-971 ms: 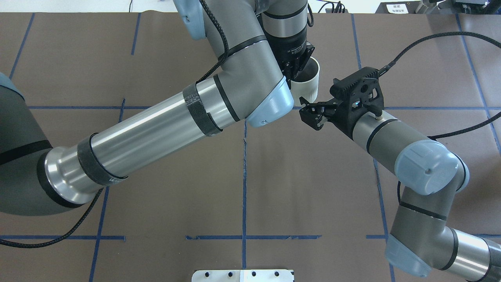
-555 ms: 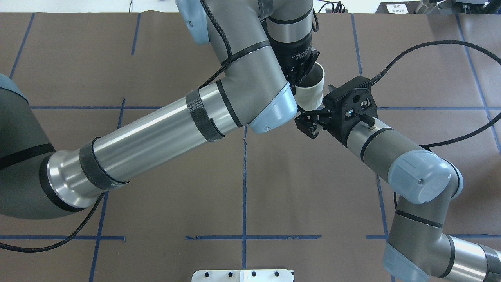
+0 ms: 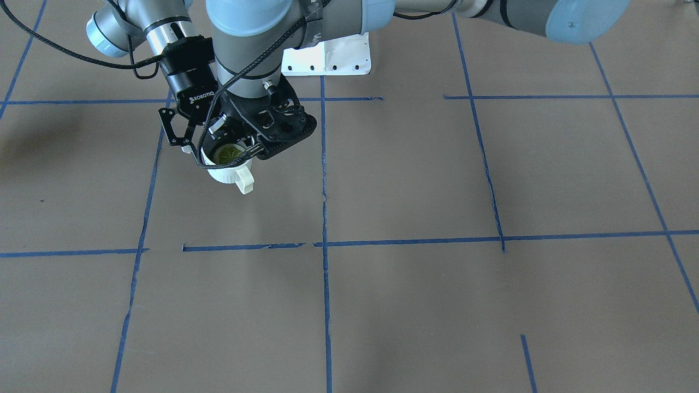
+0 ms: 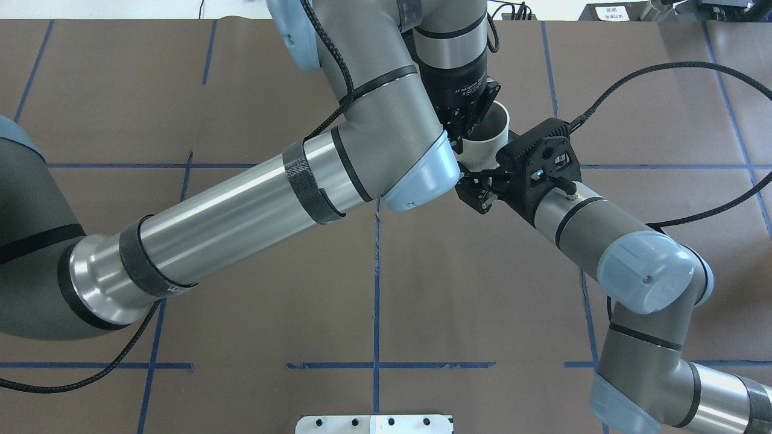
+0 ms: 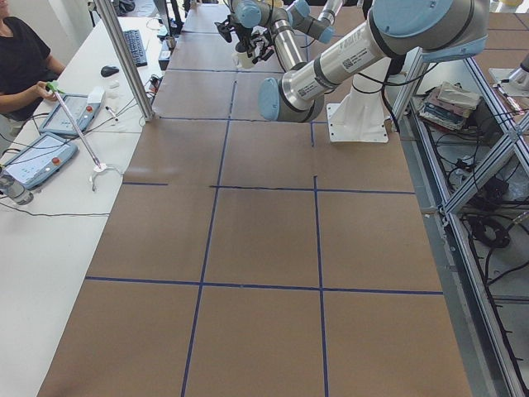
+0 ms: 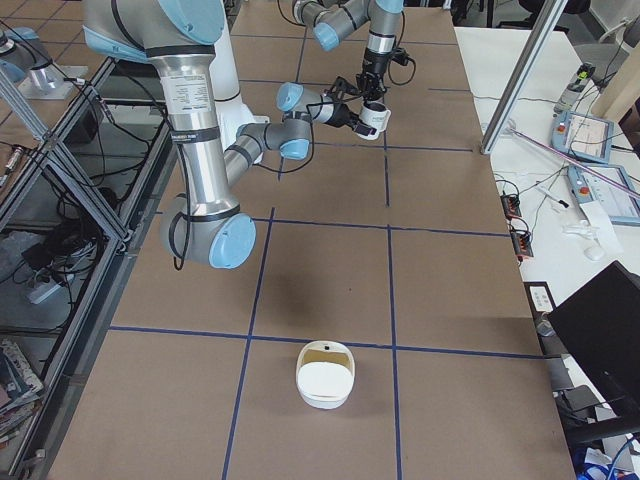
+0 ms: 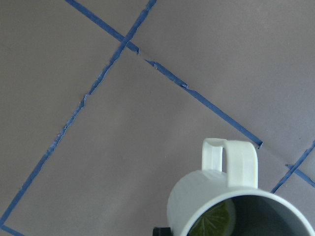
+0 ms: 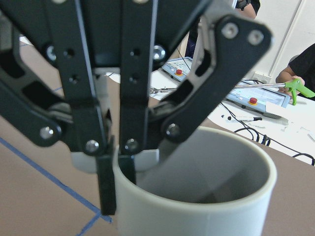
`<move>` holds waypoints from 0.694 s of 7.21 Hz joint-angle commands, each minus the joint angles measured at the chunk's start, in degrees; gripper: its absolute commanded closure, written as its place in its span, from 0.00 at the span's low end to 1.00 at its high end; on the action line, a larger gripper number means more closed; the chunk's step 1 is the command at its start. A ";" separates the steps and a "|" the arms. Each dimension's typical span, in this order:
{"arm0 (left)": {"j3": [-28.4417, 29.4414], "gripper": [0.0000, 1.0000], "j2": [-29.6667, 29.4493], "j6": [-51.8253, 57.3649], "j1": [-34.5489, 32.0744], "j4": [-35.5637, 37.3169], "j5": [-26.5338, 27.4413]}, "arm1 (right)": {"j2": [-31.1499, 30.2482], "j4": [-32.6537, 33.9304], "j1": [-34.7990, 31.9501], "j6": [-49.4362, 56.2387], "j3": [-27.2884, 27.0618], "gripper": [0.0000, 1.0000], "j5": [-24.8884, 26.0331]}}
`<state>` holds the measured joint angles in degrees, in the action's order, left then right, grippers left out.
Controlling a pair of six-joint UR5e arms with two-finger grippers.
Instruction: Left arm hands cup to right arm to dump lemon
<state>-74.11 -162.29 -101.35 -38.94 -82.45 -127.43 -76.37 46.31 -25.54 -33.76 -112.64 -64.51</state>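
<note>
The white cup [image 3: 228, 174] hangs above the table, handle toward the front camera, with the lemon [image 3: 228, 154] lying inside. My left gripper [image 4: 462, 129] comes down from above and is shut on the cup's [image 4: 486, 148] rim; the right wrist view shows one of its fingers [image 8: 106, 183] outside the wall and one inside. My right gripper [image 4: 476, 191] is open, low beside the cup's body. One linkage finger [image 3: 176, 129] is spread out beside the cup. I cannot tell whether it touches. From the left wrist, the cup [image 7: 206, 201] and lemon [image 7: 216, 222] show from above.
A white round container [image 6: 325, 375] sits on the brown mat toward the table's end on my right. A white base plate [image 4: 374, 424] lies at the near edge. A person [image 5: 21, 58] sits at the side table with tablets [image 5: 37, 159].
The left arm carried the cup to the right and nearer to the right gripper. The right arm barely moved; the gap between cup and right gripper has closed.
</note>
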 commanded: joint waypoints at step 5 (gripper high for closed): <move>-2.35 0.93 0.05 -0.07 0.00 1.23 -1.06 | -0.01 0.00 0.05 0.10 0.31 0.14 1.67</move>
<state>-75.65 -162.29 -101.43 -38.94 -81.98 -128.48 -76.38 46.30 -25.51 -33.73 -112.39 -63.54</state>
